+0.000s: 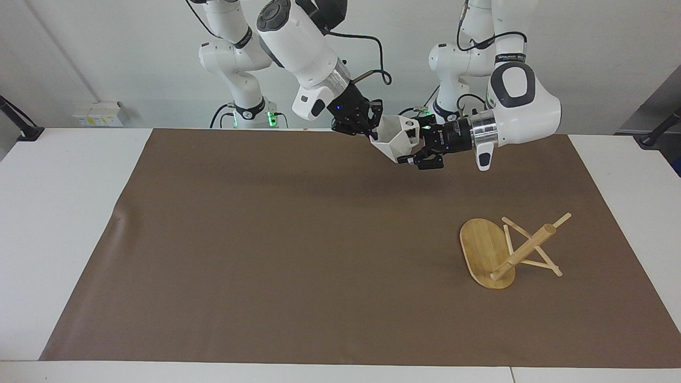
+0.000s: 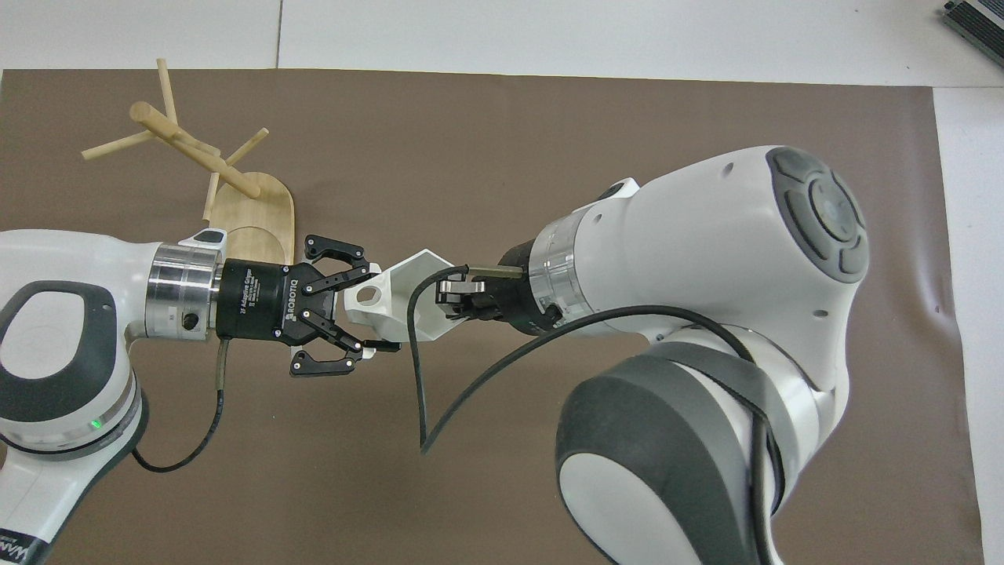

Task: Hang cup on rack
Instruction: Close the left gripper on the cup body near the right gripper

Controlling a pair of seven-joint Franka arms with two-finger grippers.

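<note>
While the cup (image 1: pixel 396 141) is held aloft between both arms, its handle end is clamped by the left end effector (image 1: pixel 414 155) and its rim by the right end effector (image 1: pixel 366 131); the rack (image 1: pixel 511 250), upright on the bench (image 1: pixel 64 213), is nearest the left arm.

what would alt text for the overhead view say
Above a brown mat, two robot arms hold a white faceted cup between them: the right gripper at its rim, the left gripper closed at its handle end. A bamboo rack stands upright nearby.

A white table (image 1: pixel 58 213) under a brown mat (image 1: pixel 298 255) — a plain white wall (image 1: pixel 106 48) rises at its robot end, bearing a small white box (image 1: pixel 98 113).
</note>
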